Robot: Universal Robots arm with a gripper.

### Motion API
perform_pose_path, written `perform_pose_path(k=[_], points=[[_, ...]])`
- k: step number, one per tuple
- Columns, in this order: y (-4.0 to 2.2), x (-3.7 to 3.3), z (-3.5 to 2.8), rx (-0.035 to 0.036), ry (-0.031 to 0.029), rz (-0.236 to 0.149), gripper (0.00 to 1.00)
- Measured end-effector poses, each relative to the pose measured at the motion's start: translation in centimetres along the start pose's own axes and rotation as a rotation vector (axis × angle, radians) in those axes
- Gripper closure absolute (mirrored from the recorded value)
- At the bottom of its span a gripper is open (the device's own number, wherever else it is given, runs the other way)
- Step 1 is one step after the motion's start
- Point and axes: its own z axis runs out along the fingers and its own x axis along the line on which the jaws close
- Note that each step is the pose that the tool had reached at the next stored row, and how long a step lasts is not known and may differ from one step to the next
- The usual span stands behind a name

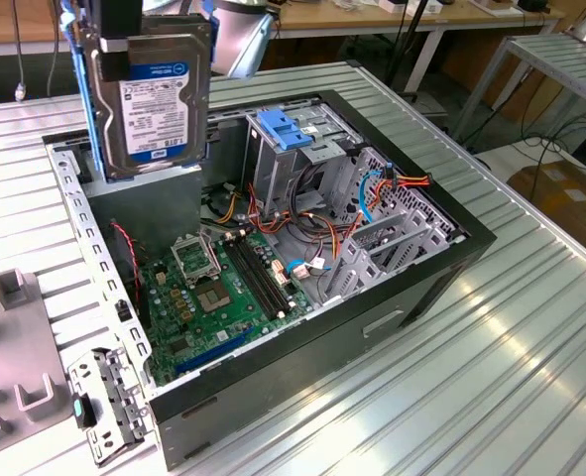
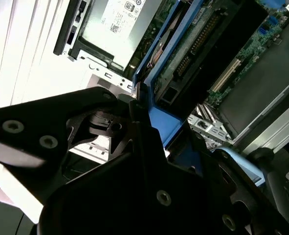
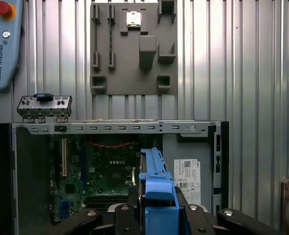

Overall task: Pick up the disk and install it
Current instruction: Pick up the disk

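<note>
Disk hangs upright over the open computer case, clamped by its flat faces in the end effector. Installing it well likely means keeping it square to the drive cage and clear of the cables.

Gripper is cut off by the exterior view's upper edge; upper rim of the disk is covered by it. Part of the far edge of the computer case is hidden behind the disk. In the first wrist view, held end of the disk is masked by the gripper body; teach pendant is clipped by the picture's edge.
</note>
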Motion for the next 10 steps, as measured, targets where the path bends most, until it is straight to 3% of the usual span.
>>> perform_pose_path(k=[5,8,10], points=[[-2.00,0.12,0.03,-0.0001,0.0001,0.000,0.63],[-2.69,0.14,0.05,0.0000,0.0001,0.000,0.63],[-2.81,0.14,0.05,0.0000,0.0001,0.000,0.63]])
